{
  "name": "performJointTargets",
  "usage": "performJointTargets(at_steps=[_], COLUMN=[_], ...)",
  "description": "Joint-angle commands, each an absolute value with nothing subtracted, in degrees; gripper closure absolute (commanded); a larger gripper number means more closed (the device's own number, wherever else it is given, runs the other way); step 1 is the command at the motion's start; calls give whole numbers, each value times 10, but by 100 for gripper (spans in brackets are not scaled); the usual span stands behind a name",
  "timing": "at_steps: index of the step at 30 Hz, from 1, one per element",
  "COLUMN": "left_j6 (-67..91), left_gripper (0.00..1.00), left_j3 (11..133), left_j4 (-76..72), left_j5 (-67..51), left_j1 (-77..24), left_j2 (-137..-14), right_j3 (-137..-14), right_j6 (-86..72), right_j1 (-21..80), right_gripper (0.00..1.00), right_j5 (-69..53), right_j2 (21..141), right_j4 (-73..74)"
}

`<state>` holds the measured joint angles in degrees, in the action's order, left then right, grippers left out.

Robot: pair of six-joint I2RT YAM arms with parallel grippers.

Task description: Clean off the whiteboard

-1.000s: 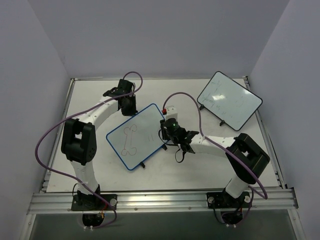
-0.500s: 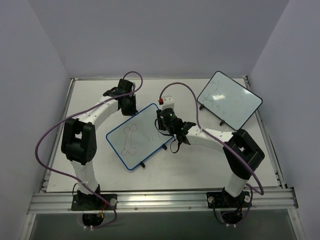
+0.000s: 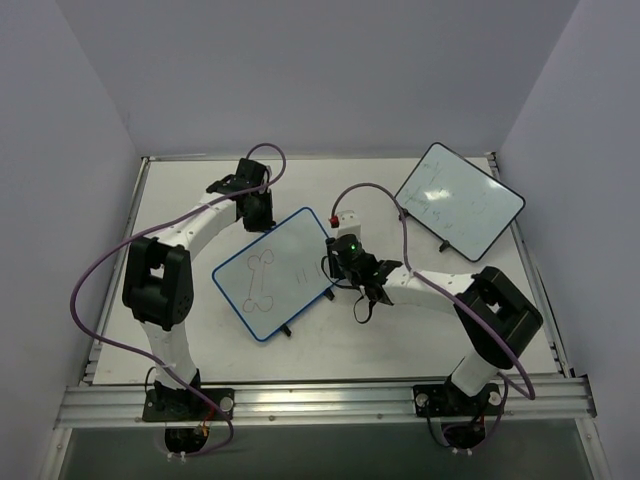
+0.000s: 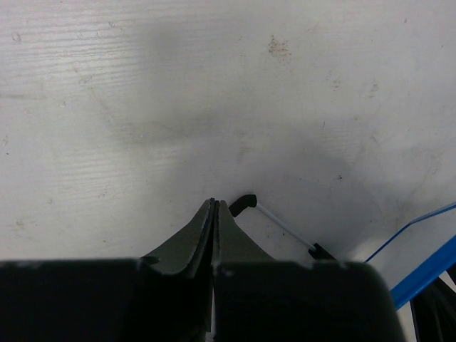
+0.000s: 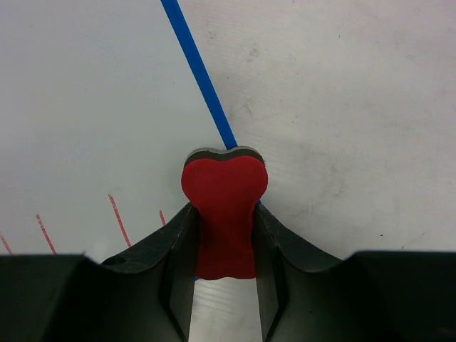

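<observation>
Right wrist view: your right gripper is clamped on a red eraser, whose tip sits over the blue frame at the right-hand edge of the whiteboard. The main risk lies at this edge. If you drive the eraser inward while pressing low, it is likely to catch on the raised rim and push the whole board across the table instead of wiping it. The board stands tilted on small feet, so it could also rock or tip. Left wrist view: your left gripper has its fingers pressed together with nothing visible between them. It rests just beside a black foot of the board, so do not count on it to brace the board. A second risk is a partial wipe, since the eraser is held in a narrow pinch and may twist under side load. Appearance of the board: a rounded white rectangle lying near the table's middle, between the two arms and well apart from the black-framed board at the far right. It carries short red strokes close to the eraser and a bone-shaped outline further left, both still unerased
</observation>
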<state>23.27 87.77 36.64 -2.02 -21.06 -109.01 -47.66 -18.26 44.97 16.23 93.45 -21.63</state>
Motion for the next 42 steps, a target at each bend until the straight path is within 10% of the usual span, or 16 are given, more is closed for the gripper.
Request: performJointTargets(at_steps=[1, 42], left_j6=[229, 230], left_gripper=[95, 95], left_j3=[880, 860], left_j4=[359, 345], left_j5=[-27, -23], left_j1=[-216, -221], left_j2=[-1091, -1070], right_j3=[-463, -358], right_j6=[-196, -219], right_j1=[447, 484], right_gripper=[77, 78], right_j5=[170, 269], right_j2=[898, 912], right_j4=[-214, -458])
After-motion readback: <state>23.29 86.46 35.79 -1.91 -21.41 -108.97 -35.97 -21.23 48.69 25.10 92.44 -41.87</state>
